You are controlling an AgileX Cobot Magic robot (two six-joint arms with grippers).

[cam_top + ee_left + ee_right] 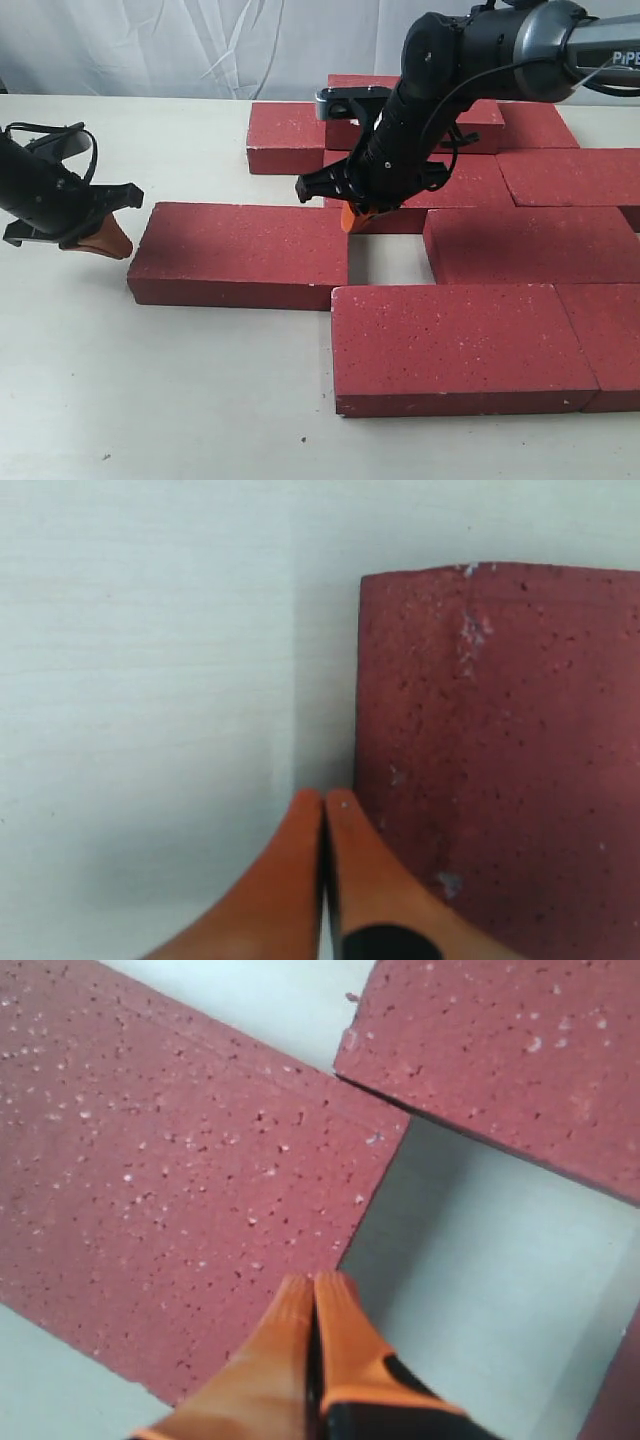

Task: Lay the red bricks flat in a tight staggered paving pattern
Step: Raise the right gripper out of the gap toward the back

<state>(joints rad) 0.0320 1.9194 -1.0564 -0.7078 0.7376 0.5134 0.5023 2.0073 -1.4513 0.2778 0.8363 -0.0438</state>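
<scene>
Bricks point(455, 345) of dark red, speckled with white, are seen lying flat on the pale counter point(150, 400). Most are packed in staggered rows across the right and rear of the exterior view. One brick point(240, 255) is set out to the left of the group, and its right end borders a small bare gap point(385, 262) of counter enclosed by neighbouring bricks.

The left fingers point(100, 240) are held low over the counter just beside the left end of that outlying brick. In the left wrist view these orange fingers point(285, 880) are pressed together with nothing between them, their tips at the edge of the brick's end point(500, 760); whether it is touched cannot be told.

The right fingers point(358, 215) are lowered at the rear edge of the gap, in front of the middle row. In the right wrist view they point(275, 1350) are likewise closed on each other and empty, their tips at the edge of one brick point(180, 1180). A second brick point(520, 1050) meets that one at a corner, with only a thin crack between them, and bare counter point(470, 1260) is seen beside both.
</scene>
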